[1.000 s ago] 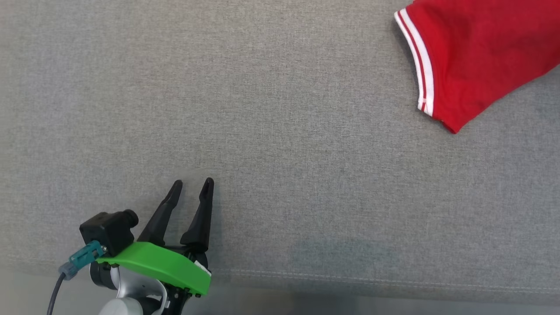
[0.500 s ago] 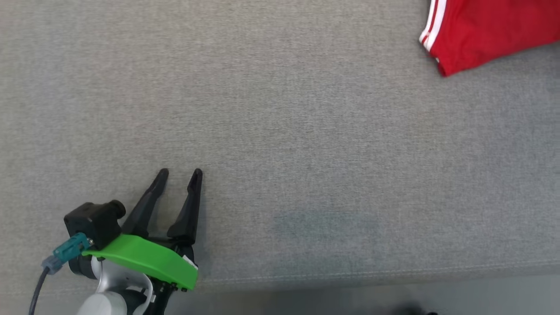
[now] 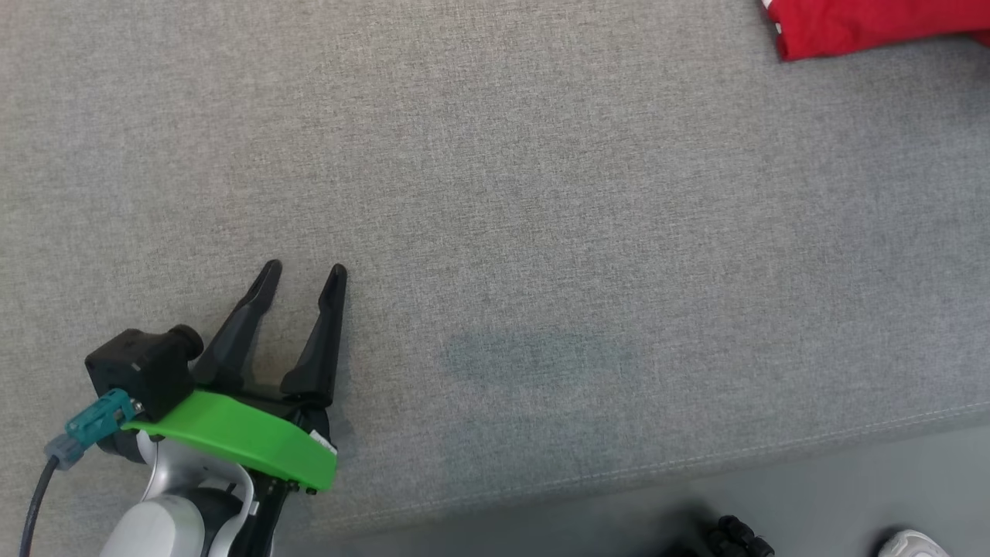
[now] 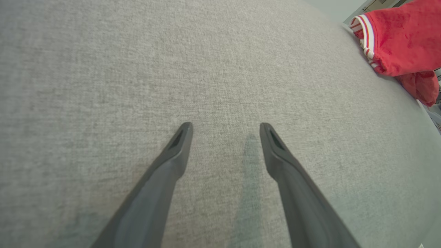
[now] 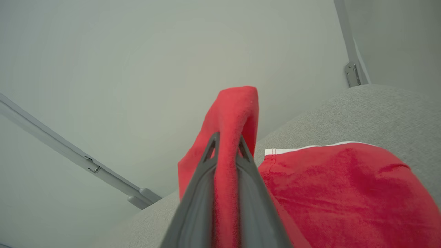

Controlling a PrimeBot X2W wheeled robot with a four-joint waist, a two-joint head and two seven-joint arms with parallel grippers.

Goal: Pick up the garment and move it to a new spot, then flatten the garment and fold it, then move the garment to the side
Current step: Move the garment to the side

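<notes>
Right wrist view: garment [image 5: 344, 193] pinched by my right gripper [image 5: 227, 137]

Red, it lies on the grey cushion [image 5: 379, 106], one fold lifted between my right fingers. Head view: garment [image 3: 866, 23] at the top right edge. My left gripper [image 3: 304, 268] is well apart, over bare cushion, fingers spread, empty. Lower right corner: possibly a shoe [image 3: 913, 544], too cropped to tell.
</notes>
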